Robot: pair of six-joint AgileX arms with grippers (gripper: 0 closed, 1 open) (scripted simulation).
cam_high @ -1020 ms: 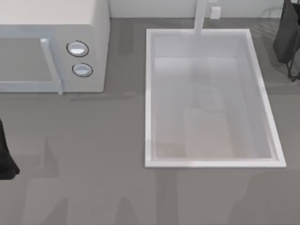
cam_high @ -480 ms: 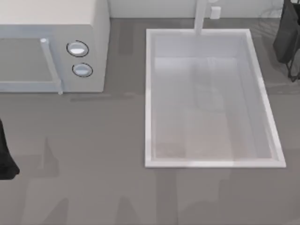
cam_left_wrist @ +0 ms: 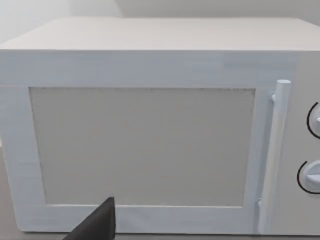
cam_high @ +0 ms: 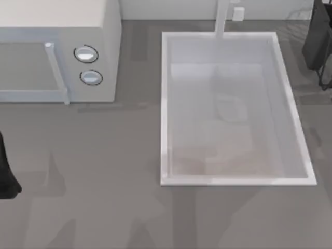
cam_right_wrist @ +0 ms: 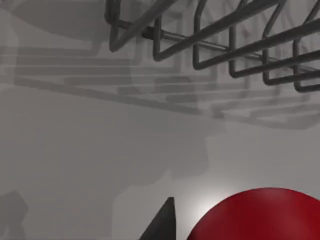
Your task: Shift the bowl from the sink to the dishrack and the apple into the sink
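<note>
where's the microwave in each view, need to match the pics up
top view: the microwave stands at the upper left, left of the sink.
left wrist view: the microwave is seen front-on, its door facing the camera.
right wrist view: this camera faces the dishrack wires and the apple instead.
shared landmark: the door handle with two dials beside it.

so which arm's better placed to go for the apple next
Right, I'd judge. The right wrist view has the apple close under that arm's camera, beside the dishrack. The left arm sits at the table's left edge, facing the microwave, far from the sink.
</note>
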